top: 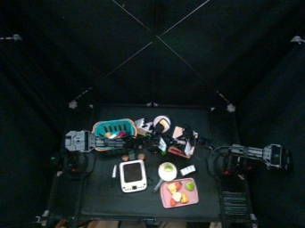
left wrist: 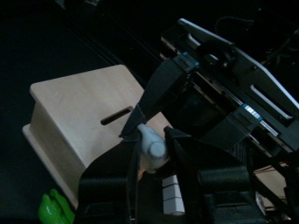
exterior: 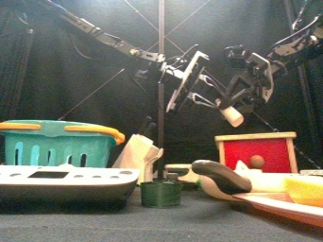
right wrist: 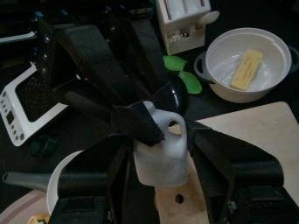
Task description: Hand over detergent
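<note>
The detergent (right wrist: 163,164) is a small white bottle held in the air above the middle of the table. In the front view the detergent (exterior: 233,115) hangs tilted between the two arms. My left gripper (left wrist: 152,140) is shut on its upper end, the white neck showing between the jaws. My right gripper (right wrist: 163,140) has its jaws on either side of the bottle's body, closed on its sides. In the front view the left gripper (exterior: 190,83) and the right gripper (exterior: 243,90) meet nose to nose.
Below stand a teal basket (exterior: 51,142), a white flat device (exterior: 63,180), a small green cup (exterior: 161,193), a red box (exterior: 256,151) and a plate of fruit (top: 179,191). A white bowl (right wrist: 246,66) and a wooden board (right wrist: 263,144) lie under the right arm.
</note>
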Available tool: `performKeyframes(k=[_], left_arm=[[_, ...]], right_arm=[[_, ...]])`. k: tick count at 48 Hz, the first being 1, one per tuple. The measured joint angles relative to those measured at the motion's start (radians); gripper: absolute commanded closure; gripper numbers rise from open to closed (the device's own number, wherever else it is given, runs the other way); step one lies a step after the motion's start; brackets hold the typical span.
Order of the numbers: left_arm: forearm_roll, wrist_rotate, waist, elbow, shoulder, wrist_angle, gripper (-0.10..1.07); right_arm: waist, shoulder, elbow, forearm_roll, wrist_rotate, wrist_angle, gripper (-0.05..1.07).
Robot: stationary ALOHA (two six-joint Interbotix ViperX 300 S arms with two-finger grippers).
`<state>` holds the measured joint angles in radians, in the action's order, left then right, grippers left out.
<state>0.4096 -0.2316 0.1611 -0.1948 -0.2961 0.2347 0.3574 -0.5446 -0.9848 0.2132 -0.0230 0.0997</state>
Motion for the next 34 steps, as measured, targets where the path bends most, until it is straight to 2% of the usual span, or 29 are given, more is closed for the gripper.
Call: performKeyframes(k=[9, 24, 34], left_arm=[[-0.031, -0.002, 0.002, 0.000, 0.000, 0.005, 0.32], [-0.067, 0.000, 0.003, 0.000, -0.002, 0.044, -0.01], [-0.069, -0.002, 0.005, -0.006, 0.000, 0.104, -0.04]], right_arm=[[0.002, 0.000, 0.000, 0.000, 0.000, 0.002, 0.35], [0.002, 0.000, -0.008, -0.006, 0.000, 0.003, 0.35], [0.002, 0.000, -0.015, -0.011, 0.000, 0.003, 0.35]])
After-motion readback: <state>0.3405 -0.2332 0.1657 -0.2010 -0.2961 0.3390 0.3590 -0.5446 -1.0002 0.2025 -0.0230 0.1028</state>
